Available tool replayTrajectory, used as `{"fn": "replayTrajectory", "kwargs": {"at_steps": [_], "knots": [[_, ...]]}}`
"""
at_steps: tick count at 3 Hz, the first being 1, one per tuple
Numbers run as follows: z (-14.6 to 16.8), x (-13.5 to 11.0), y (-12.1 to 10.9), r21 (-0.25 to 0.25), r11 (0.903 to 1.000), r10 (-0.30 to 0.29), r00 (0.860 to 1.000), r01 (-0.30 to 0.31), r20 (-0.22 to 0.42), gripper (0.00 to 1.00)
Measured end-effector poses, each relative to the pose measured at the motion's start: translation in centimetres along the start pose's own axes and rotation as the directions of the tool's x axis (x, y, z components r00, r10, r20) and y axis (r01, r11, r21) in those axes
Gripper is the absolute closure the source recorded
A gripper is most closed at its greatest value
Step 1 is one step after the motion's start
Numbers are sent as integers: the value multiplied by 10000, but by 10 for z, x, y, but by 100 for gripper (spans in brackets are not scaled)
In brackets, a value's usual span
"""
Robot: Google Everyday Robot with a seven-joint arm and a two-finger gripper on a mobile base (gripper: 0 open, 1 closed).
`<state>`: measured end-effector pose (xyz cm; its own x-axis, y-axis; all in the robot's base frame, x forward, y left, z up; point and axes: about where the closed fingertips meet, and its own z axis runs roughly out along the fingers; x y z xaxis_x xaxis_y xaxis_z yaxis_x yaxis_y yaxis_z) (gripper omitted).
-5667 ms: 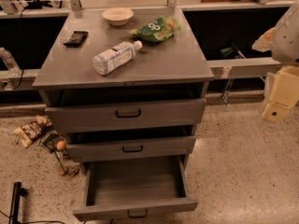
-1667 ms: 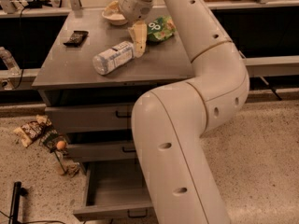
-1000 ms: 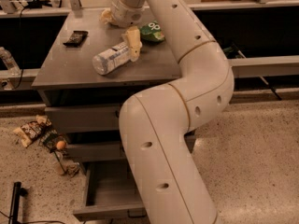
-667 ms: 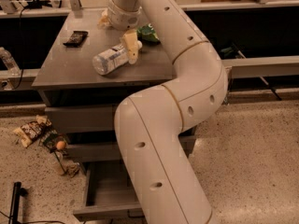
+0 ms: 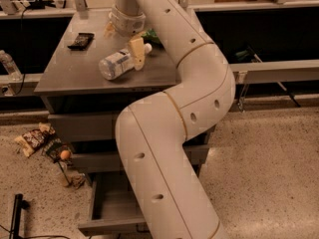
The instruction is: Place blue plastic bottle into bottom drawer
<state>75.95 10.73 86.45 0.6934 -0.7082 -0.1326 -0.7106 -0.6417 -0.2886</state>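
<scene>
The blue plastic bottle [image 5: 115, 64] lies on its side on the grey cabinet top [image 5: 75, 73], white cap pointing right. My gripper [image 5: 123, 42] hangs just above and behind the bottle's cap end. Its tan fingers are apart: one finger [image 5: 137, 53] stands in front of the bottle's neck, the other shows at the wrist's far left. Nothing is held. The bottom drawer [image 5: 108, 226] is pulled open below, and my arm hides much of it.
A black object [image 5: 81, 40] lies at the back left of the top. A green snack bag [image 5: 152, 34] peeks out behind my arm. A small clear bottle [image 5: 9, 65] stands at far left. Wrappers [image 5: 34, 138] and an orange ball [image 5: 65, 155] lie on the floor.
My gripper has moved in from the right and come down toward the bottle's cap end. The bottle has not moved.
</scene>
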Motion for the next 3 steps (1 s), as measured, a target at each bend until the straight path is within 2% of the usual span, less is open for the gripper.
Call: {"fn": "replayTrajectory", "kwargs": {"at_steps": [2, 3], "knots": [[27, -2, 3, -592, 9979, -265, 9996, 265, 5, 62], [22, -6, 3, -519, 9975, -480, 9986, 490, 202, 85]]}}
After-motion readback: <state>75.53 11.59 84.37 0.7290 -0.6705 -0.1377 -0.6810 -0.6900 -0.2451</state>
